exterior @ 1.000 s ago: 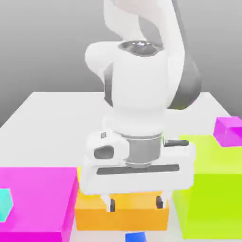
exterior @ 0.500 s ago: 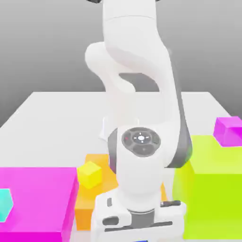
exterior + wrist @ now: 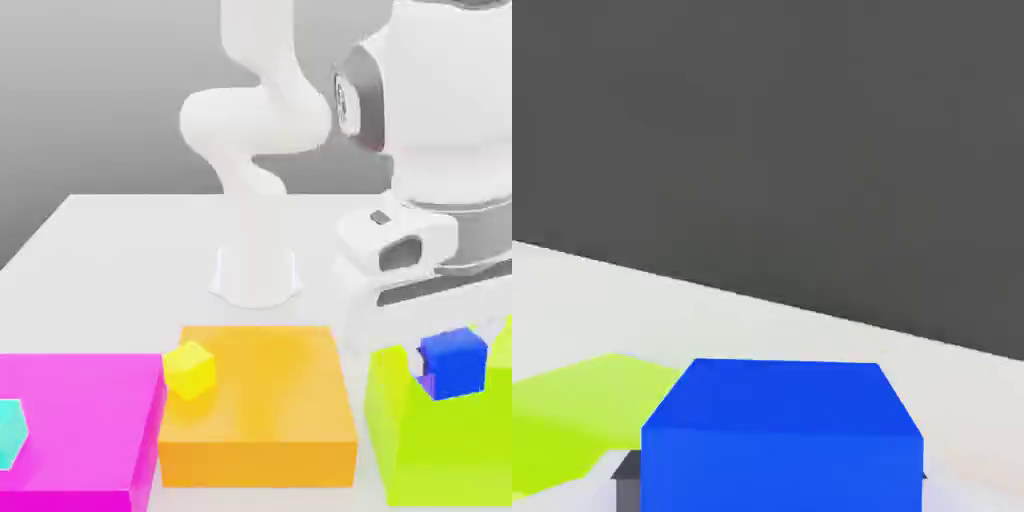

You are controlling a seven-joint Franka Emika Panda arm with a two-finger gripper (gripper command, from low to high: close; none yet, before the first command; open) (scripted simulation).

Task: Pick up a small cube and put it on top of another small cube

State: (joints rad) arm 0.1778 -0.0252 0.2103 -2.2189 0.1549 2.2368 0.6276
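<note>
Ana: What has just changed for you?

Ben: Your bright blue small cube (image 3: 458, 363) was low at the exterior view's near edge a second ago; now it's raised at the exterior view's right, in front of the lime-green block (image 3: 440, 450); the Panda arm (image 3: 255, 125) has swung across the counter (image 3: 120, 270) with it.

Ana: And my jaws?

Ben: Closed in on the cube, no wider than it; you have it gripped from opposite sides.

Ana: So what does that mean for the task?

Ben: The pick looks done, the placing not; the small magenta cube, your target, sat on the lime-green block a second ago; I'd judge you need to line up over it, lower gently and let go; the tilted cube could land askew or nudge it.

Ana: Any brands or labels?

Ben: None you can read, on arm or blocks.
</note>
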